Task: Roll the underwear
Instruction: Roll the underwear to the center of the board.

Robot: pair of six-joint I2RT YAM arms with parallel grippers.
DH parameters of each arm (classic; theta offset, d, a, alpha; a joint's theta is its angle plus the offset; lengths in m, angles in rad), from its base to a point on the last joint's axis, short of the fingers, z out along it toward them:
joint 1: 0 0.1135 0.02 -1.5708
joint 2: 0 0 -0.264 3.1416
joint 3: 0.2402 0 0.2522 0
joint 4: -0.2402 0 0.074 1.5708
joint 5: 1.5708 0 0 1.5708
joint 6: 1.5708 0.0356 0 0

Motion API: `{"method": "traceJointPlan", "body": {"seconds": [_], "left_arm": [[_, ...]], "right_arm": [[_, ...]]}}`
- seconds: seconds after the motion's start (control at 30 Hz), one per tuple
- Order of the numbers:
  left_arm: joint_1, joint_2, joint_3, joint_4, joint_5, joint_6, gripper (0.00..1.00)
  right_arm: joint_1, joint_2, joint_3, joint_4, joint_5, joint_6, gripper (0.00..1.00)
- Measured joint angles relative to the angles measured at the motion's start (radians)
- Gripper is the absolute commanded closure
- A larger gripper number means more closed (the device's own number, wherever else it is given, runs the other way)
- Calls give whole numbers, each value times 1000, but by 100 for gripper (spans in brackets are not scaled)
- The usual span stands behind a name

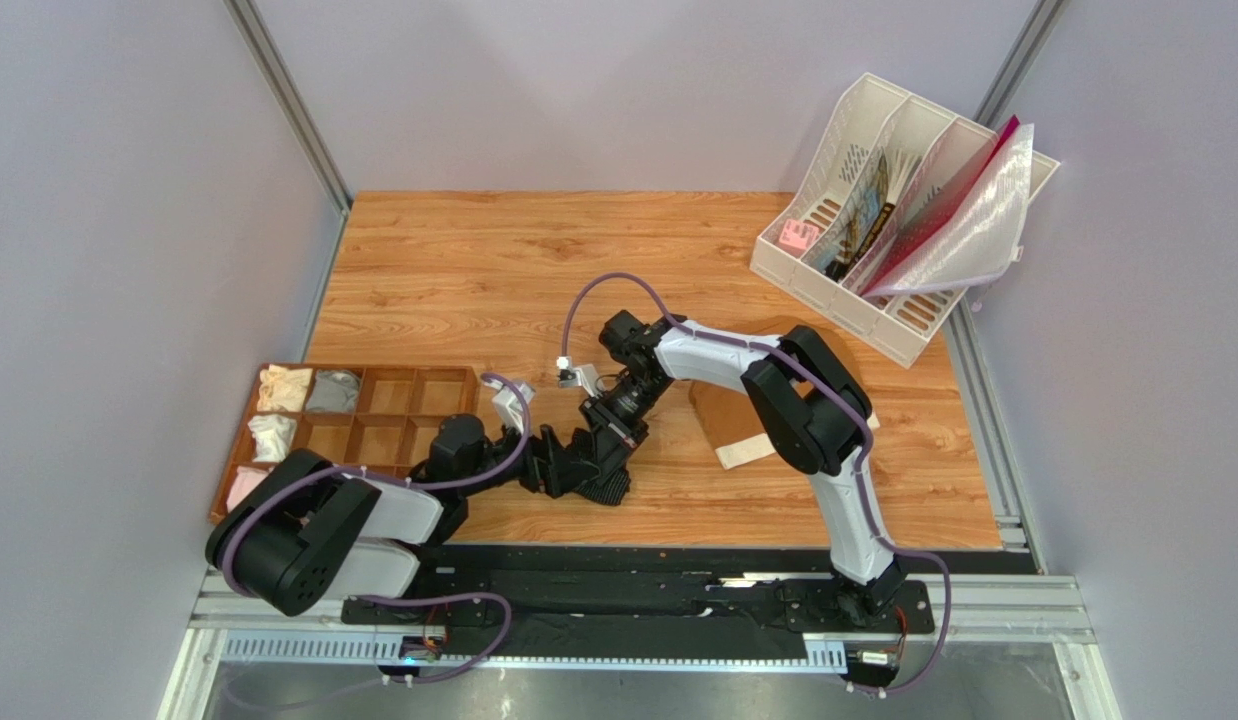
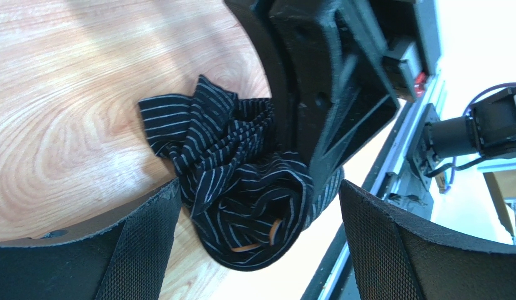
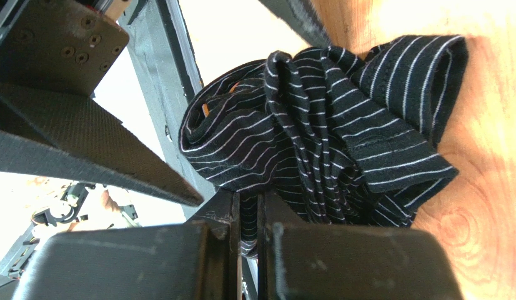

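Note:
The underwear (image 2: 242, 181) is black fabric with thin pale stripes, bunched into a loose roll at the near edge of the wooden table. It also shows in the right wrist view (image 3: 342, 125). My right gripper (image 3: 249, 215) is shut on a fold at one side of the roll; its black body (image 2: 323, 94) shows in the left wrist view. My left gripper (image 2: 260, 225) is open, with its pads (image 2: 148, 250) on either side of the roll and not touching it. In the top view both grippers meet near the table's front middle, the left (image 1: 577, 462) and the right (image 1: 618, 432), and the underwear is hard to make out.
Plain brown briefs with a cream waistband (image 1: 738, 423) lie under my right arm. A wooden compartment tray (image 1: 385, 393) with several folded cloths stands at the left. A white file rack (image 1: 881, 210) stands at the back right. The table's front rail (image 2: 392, 169) is close.

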Motion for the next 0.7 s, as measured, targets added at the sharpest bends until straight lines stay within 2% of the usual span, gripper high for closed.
{"method": "traceJointPlan", "body": {"seconds": [0.1,0.2,0.53,0.6,0.63,0.67,0.7], "left_arm": [[0,1,-1,16,3,-6,9],[-1,23,-1,28,3,-8,30],[-1,113,-1,110,19,-24,71],[-1,122,-1,126,22,-27,79],[-1,128,-1,134,23,-28,80],[-1,137,0,141,22,-30,80],[-1,146,2,148,23,-32,81]], "right_arm": [[-2,0,0,0,-1,0,100],[-2,0,0,0,-1,0,100],[-12,5,3,0,0,0,100],[-14,5,3,1,0,0,89],[-15,5,3,1,0,1,80],[-16,5,3,1,0,2,66],[-16,5,3,1,2,3,62]]}}
